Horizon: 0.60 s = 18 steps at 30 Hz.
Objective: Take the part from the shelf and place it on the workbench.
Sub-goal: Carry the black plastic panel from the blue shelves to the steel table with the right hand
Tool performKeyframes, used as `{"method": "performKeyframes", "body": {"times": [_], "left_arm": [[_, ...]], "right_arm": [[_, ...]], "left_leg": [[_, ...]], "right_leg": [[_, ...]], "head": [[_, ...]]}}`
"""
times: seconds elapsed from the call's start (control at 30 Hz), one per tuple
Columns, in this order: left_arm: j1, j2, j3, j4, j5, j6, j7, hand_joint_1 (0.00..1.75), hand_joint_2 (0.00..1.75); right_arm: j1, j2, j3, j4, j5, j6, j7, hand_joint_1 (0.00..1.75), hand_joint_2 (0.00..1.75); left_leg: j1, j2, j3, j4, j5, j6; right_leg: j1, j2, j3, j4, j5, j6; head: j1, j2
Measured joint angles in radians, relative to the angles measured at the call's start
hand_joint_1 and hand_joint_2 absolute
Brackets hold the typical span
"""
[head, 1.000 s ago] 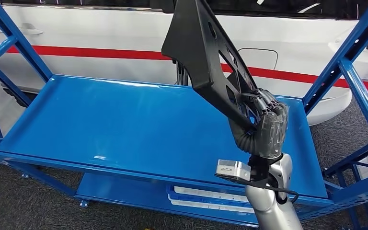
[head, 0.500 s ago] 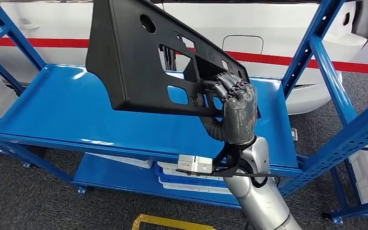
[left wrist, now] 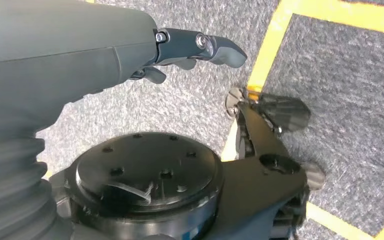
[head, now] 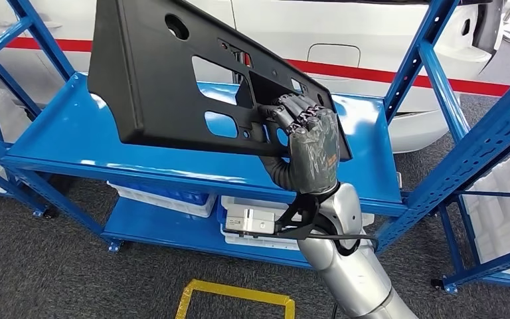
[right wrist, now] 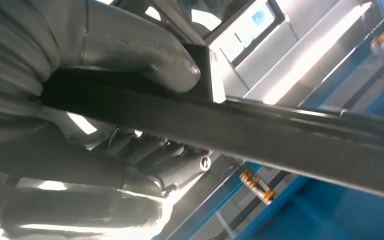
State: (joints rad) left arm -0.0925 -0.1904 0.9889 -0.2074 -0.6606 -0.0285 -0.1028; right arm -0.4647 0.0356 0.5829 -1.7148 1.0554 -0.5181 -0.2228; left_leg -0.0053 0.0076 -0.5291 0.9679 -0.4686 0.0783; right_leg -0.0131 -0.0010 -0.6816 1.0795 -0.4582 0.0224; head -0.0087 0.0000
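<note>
The part is a large flat black plastic panel [head: 159, 86] with several cut-outs. My right hand [head: 311, 149] grips it at its lower right corner and holds it in the air in front of the blue shelf [head: 73, 136], the broad face turned toward me. In the right wrist view the panel's edge [right wrist: 280, 137] runs between the thumb [right wrist: 140, 50] and the fingers [right wrist: 175, 167]. My left hand [left wrist: 145, 50] hangs over the grey carpet, fingers loosely extended with nothing in them.
The shelf's blue uprights [head: 415, 63] stand on both sides of the panel. White and blue trays [head: 166, 196] lie on the lower shelf. A white car with a red stripe [head: 372, 70] stands behind the rack. Yellow floor tape [head: 232, 292] marks the carpet.
The whole view has shifted back and down from the shelf. The panel, seen at a slant before, has turned a little to show more of its broad face and now sits further left, still in my right hand.
</note>
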Motion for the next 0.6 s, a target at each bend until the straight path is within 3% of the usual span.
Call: {"method": "performKeyframes", "body": {"times": [0.07, 0.1, 0.13, 0.17, 0.23, 0.27, 0.33, 0.4, 0.43, 0.47, 0.53, 0.57, 0.6], "left_arm": [[0.000, -0.002, 0.000, 0.000, -0.001, -0.008, -0.015, 0.00, 1.75], [0.001, -0.003, 0.000, 0.000, -0.002, -0.011, -0.022, 0.00, 1.75], [0.001, -0.004, 0.000, 0.000, -0.003, -0.014, -0.027, 0.00, 1.75], [0.001, -0.005, 0.000, 0.000, -0.006, -0.016, -0.030, 0.00, 1.75], [0.001, -0.006, 0.000, 0.000, -0.010, -0.019, -0.033, 0.00, 1.75], [0.000, -0.006, 0.000, 0.000, -0.012, -0.019, -0.033, 0.00, 1.75], [0.000, -0.006, 0.000, 0.000, -0.017, -0.019, -0.033, 0.00, 1.75], [0.001, -0.005, 0.000, 0.000, -0.030, -0.018, -0.033, 0.00, 1.75], [0.001, -0.004, 0.000, 0.000, -0.038, -0.017, -0.033, 0.00, 1.75], [0.002, -0.003, -0.001, 0.000, -0.046, -0.017, -0.035, 0.00, 1.75], [0.002, -0.002, -0.002, 0.000, -0.058, -0.018, -0.040, 0.00, 1.75], [0.002, -0.002, -0.003, 0.000, -0.063, -0.020, -0.044, 0.00, 1.75], [0.002, -0.002, -0.004, 0.000, -0.068, -0.021, -0.047, 0.00, 1.75]], "right_arm": [[-0.010, -0.001, 0.007, 0.005, -0.002, 0.011, 0.017, 1.75, 1.75], [-0.012, -0.002, 0.009, 0.010, -0.005, 0.014, 0.021, 1.75, 1.75], [-0.014, -0.002, 0.012, 0.017, -0.011, 0.016, 0.023, 1.75, 1.75], [-0.018, -0.002, 0.014, 0.025, -0.018, 0.016, 0.023, 1.75, 1.75], [-0.029, -0.002, 0.016, 0.044, -0.036, 0.013, 0.019, 1.75, 1.75], [-0.036, -0.002, 0.016, 0.053, -0.043, 0.010, 0.015, 1.75, 1.75], [-0.045, 0.000, 0.015, 0.067, -0.050, 0.000, 0.010, 1.75, 1.75], [-0.046, 0.000, 0.011, 0.076, -0.045, -0.015, 0.010, 1.75, 1.75], [-0.045, -0.001, 0.008, 0.079, -0.040, -0.022, 0.012, 1.75, 1.75], [-0.043, -0.001, 0.005, 0.081, -0.035, -0.028, 0.014, 1.75, 1.75], [-0.036, -0.002, -0.003, 0.081, -0.030, -0.040, 0.020, 1.75, 1.75], [-0.030, -0.004, -0.008, 0.081, -0.029, -0.046, 0.022, 1.75, 1.75], [-0.021, -0.006, -0.014, 0.081, -0.028, -0.050, 0.023, 1.75, 1.75]], "left_leg": [[-0.002, 0.004, -0.029, 0.000, 0.025, -0.004], [-0.002, 0.005, -0.044, 0.000, 0.037, -0.008], [-0.002, 0.006, -0.060, 0.002, 0.050, -0.011], [-0.001, 0.007, -0.075, 0.004, 0.062, -0.015], [0.001, 0.008, -0.108, 0.016, 0.081, -0.027], [0.000, 0.008, -0.122, 0.024, 0.088, -0.033], [-0.002, 0.007, -0.139, 0.037, 0.102, -0.042], [-0.001, 0.005, -0.145, 0.039, 0.115, -0.049], [0.001, 0.003, -0.150, 0.045, 0.108, -0.053], [0.004, 0.001, -0.159, 0.066, 0.082, -0.059], [0.011, -0.004, -0.186, 0.162, -0.012, -0.073], [0.015, -0.005, -0.200, 0.230, -0.059, -0.079], [0.018, -0.006, -0.209, 0.289, -0.087, -0.084]], "right_leg": [[-0.003, 0.001, -0.027, 0.113, -0.086, -0.005], [-0.005, 0.001, -0.032, 0.169, -0.106, 0.001], [-0.007, 0.000, -0.028, 0.206, -0.103, 0.013], [-0.010, 0.000, -0.009, 0.210, -0.084, 0.028], [-0.016, -0.001, 0.082, 0.104, -0.049, 0.049], [-0.014, -0.001, 0.135, 0.028, -0.054, 0.049], [-0.009, 0.001, 0.192, -0.067, -0.082, 0.034], [-0.010, 0.002, 0.189, -0.078, -0.080, 0.016], [-0.013, 0.000, 0.185, -0.077, -0.073, 0.005], [-0.015, -0.001, 0.178, -0.078, -0.064, -0.008], [-0.017, -0.003, 0.162, -0.078, -0.046, -0.027], [-0.016, -0.004, 0.152, -0.077, -0.037, -0.031], [-0.016, -0.004, 0.141, -0.076, -0.029, -0.030]], "head": [[0.002, 0.000], [0.003, 0.000], [0.003, 0.000], [0.004, 0.000], [0.005, 0.000], [0.005, 0.000], [0.003, 0.000], [0.000, 0.000], [0.000, 0.000], [-0.002, 0.000], [-0.005, 0.000], [-0.007, 0.000], [-0.007, 0.000]]}}
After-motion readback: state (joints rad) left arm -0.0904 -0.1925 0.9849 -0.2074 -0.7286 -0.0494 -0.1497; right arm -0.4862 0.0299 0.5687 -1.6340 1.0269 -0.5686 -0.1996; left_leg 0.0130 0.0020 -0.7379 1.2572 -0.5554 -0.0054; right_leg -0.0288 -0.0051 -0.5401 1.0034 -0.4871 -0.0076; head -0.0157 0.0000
